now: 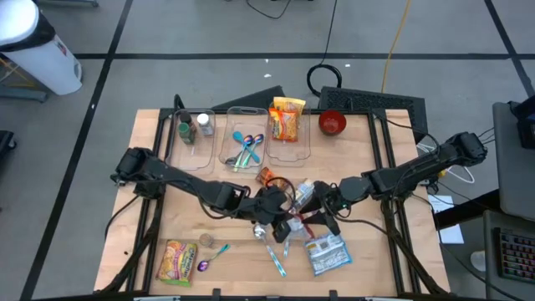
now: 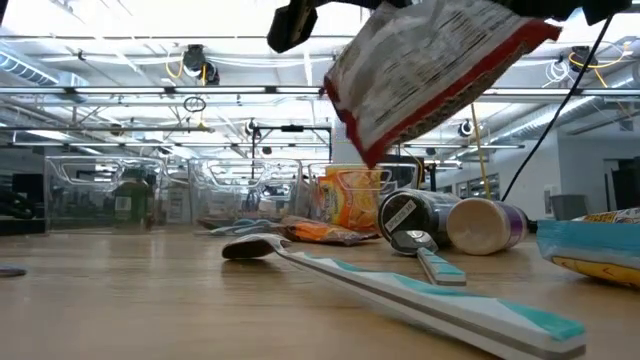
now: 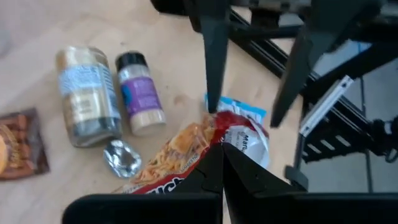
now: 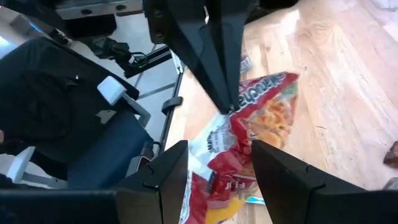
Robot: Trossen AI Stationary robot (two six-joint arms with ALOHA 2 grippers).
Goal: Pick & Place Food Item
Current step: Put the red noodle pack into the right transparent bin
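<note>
1. Nearest the low camera, a white and teal utensil (image 2: 420, 290) lies flat on the wooden table (image 2: 120, 310), its dark spoon end pointing away across the boards.
2. Above it a red and white noodle packet (image 2: 425, 70) hangs in the air, tilted, clear of the table; it is the food item at the centre of the scene.
3. The left gripper (image 3: 222, 163) has its two dark fingers pressed together on one edge of the noodle packet (image 3: 186, 152); seen from above, this arm reaches in from the left to the middle of the table.
4. The right gripper (image 4: 214, 168) sits just beside the packet on its other side, fingers partly spread with the packet (image 4: 255, 124) between and beyond them; whether they touch it cannot be told.
5. Two jars (image 3: 87, 93) lie on their sides together on the table beneath the packet, next to the shiny metal head of a second teal-handled spoon (image 3: 122, 157).
6. Along the far edge stand clear bins (image 1: 247, 134); one holds spoons, another an orange snack bag (image 1: 286, 119); a red bowl (image 1: 333, 123) sits beside them.
</note>
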